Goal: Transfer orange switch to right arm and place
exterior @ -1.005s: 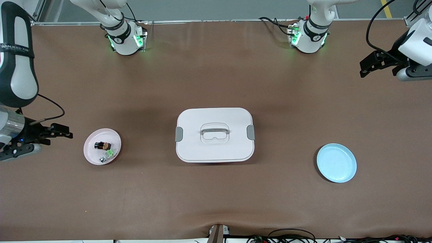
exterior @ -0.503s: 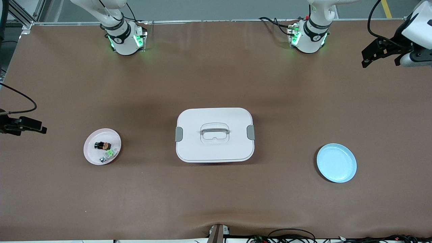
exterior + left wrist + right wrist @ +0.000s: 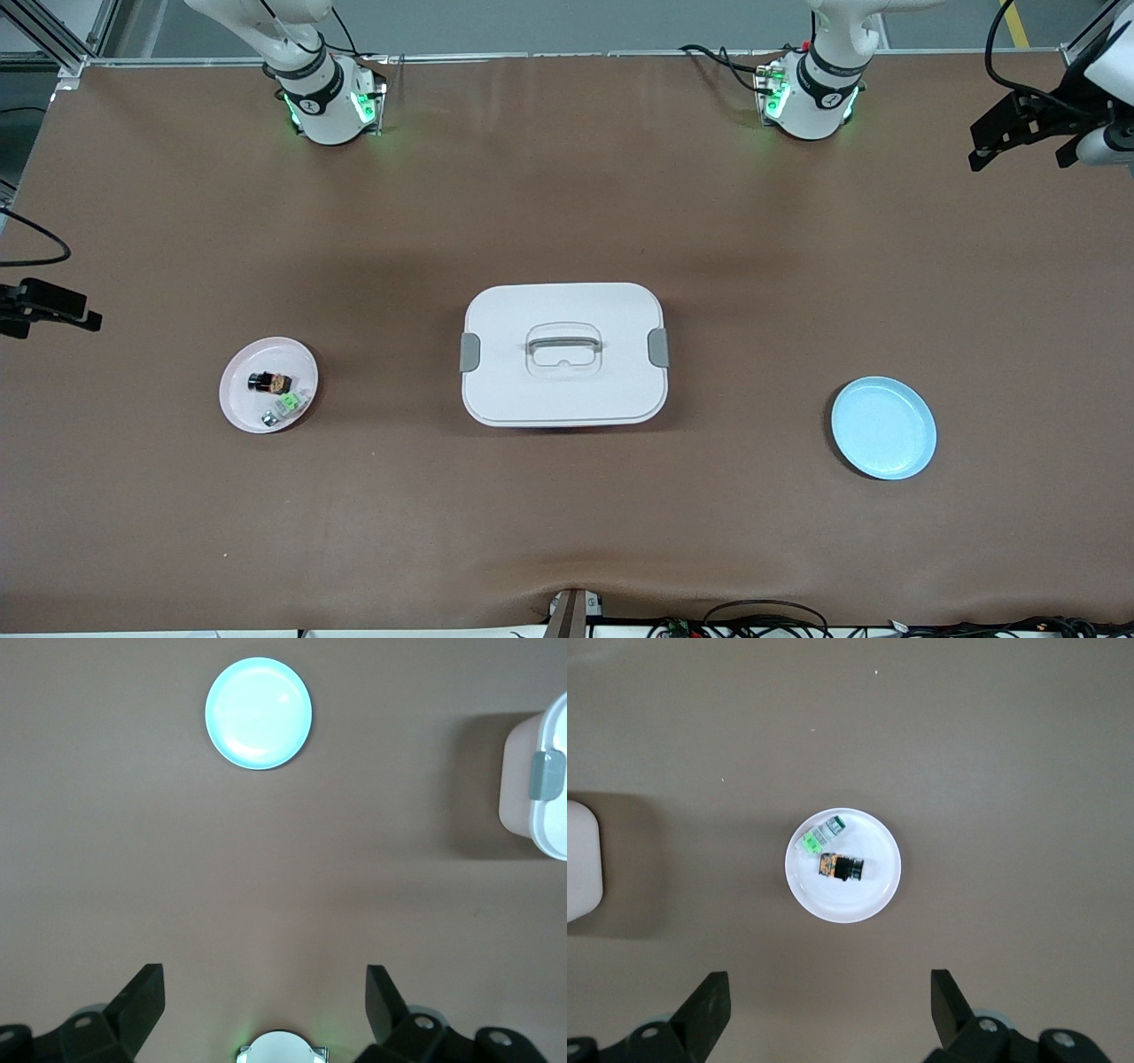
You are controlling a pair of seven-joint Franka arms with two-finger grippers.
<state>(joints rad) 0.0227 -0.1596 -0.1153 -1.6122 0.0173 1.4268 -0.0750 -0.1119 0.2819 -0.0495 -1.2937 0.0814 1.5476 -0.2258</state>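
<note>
The orange switch (image 3: 269, 383) lay on the pink plate (image 3: 237, 404) near the surface's right-arm end: light, rigid, best pinched across its stubby body. Left claw (image 3: 266, 1005) and right claw (image 3: 830, 1010) hung empty, jaws apart.

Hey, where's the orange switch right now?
The orange switch lies on the pink plate toward the right arm's end of the table, beside the green-and-clear part and just farther from the front camera than it.

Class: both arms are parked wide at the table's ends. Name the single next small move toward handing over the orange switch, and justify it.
Probably the open right gripper keeps rising away from the orange switch, lying unheld on the pink plate beside a green-and-clear part. The open left gripper waits over bare table.
</note>
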